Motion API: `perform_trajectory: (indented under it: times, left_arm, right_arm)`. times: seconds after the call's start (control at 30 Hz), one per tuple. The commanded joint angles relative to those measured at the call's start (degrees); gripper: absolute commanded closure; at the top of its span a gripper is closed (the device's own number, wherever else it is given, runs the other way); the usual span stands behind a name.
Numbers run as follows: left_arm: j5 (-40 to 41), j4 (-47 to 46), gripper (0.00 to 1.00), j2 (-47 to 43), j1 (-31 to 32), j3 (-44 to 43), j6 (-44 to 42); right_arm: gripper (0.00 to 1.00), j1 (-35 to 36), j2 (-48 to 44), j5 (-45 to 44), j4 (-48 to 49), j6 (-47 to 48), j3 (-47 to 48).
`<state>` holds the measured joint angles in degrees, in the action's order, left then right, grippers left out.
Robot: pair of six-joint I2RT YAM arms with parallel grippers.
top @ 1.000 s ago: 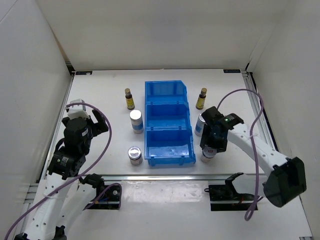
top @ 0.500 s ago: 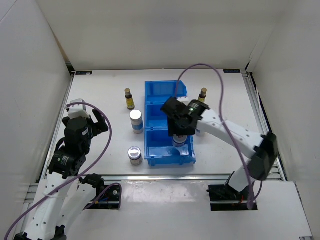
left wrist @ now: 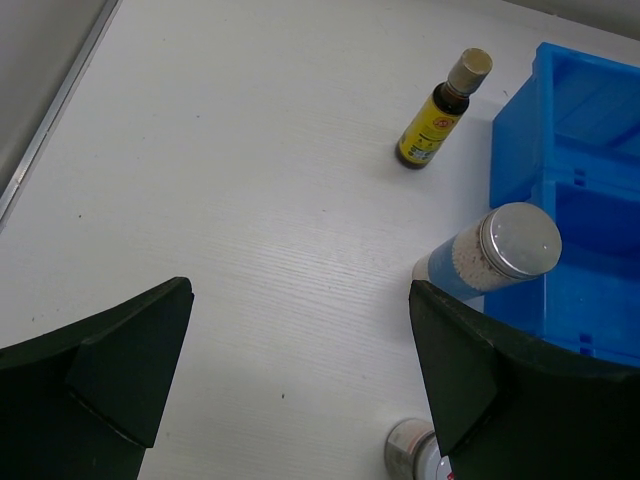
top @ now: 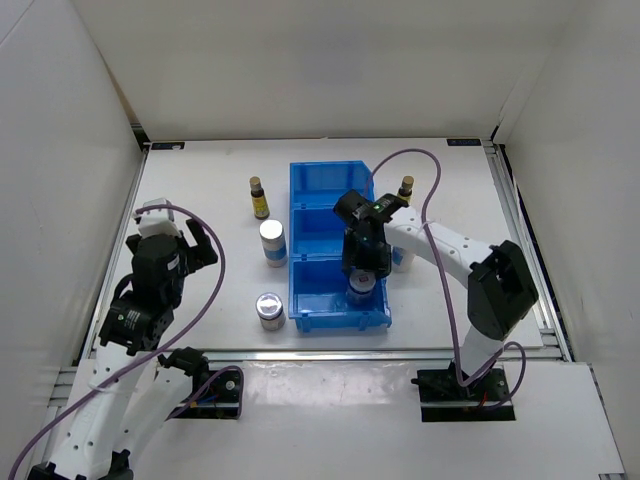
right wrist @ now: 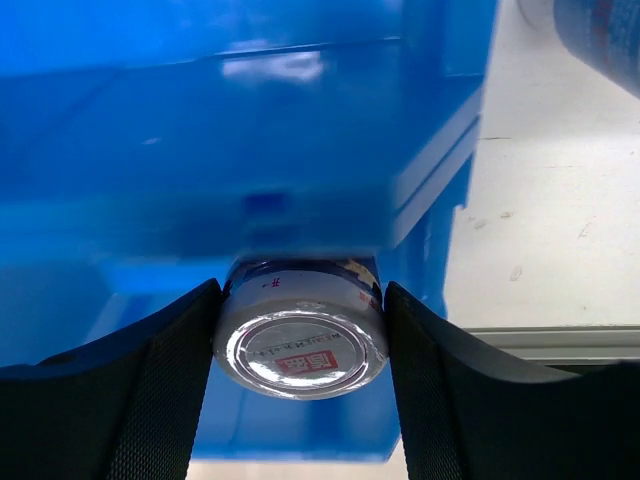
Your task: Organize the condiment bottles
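Progress: early. One of the six condiment bottles is at the blue bin point(top: 335, 320), and as far as I can see none has been released into it.

Right gripper point(top: 362, 284) is clamped on a squat red-marked jar point(right wrist: 301, 342). The pads press both sides just under the lid and the jar is upright. It's inside the bin's nearest compartment, right-hand part. Can't tell whether its base touches the floor. My read: placing step, release pending.

Left gripper point(left wrist: 300, 365) is spread wide with nothing between the fingers, hovering left of the bin.

Bin contents: far compartment shows nothing in it. Middle one looks bare too, though the right arm point(top: 450, 250) covers part of it.

Left to do, five by my count:
- Left of the bin: amber bottle point(left wrist: 437, 118) by the far compartment, white shaker point(left wrist: 497, 255) just beside the middle one, second squat jar point(top: 268, 309) beside the near one.
- Right of the bin: second amber bottle point(top: 404, 190) by the far compartment, and a second shaker point(right wrist: 598, 38) near the bin wall, mostly hidden by the right arm in the overhead view.

Probably one type per compartment, but that's a guess.
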<state>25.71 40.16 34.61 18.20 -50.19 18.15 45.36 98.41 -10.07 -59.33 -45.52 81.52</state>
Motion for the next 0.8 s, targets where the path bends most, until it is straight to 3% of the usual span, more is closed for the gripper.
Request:
perform_trajectory:
  times: [0.0, 0.13, 0.27, 0.37, 0.4, 0.6, 0.77]
  left_arm:
    - [0.9, -0.1, 0.00, 0.3, 0.3, 0.0, 0.5]
    - [0.3, -0.1, 0.00, 0.3, 0.3, 0.0, 0.5]
    - [-2.2, -0.8, 0.00, 0.9, 0.3, 0.6, 2.4]
    - [-9.9, -0.8, 0.00, 1.4, 0.3, 0.1, 3.0]
    - [-11.9, -0.8, 0.00, 1.4, 0.3, 0.1, 3.6]
    - [-30.1, 9.2, 0.00, 11.9, 0.3, -3.4, 12.0]
    - [-35.0, 10.7, 0.00, 16.6, 2.9, -1.7, 15.1]
  right_arm:
    - [0.83, -1.6, -3.1, 6.3, 3.3, -0.4, -2.9]
    - [0.83, -1.6, -3.1, 6.3, 3.3, -1.1, -4.3]
    - [0.69, -1.6, -1.9, 5.8, 3.9, -1.1, -4.3]
    - [0.28, -0.7, -2.4, 4.7, 4.4, -1.1, -4.3]
    - [0.03, -0.2, -3.0, 2.1, 4.4, -1.8, -4.3]
    - [0.00, 8.5, -10.4, -10.8, 5.5, -6.0, -6.7]
    - [0.00, 11.8, -15.2, -16.7, 5.5, -8.5, -9.5]
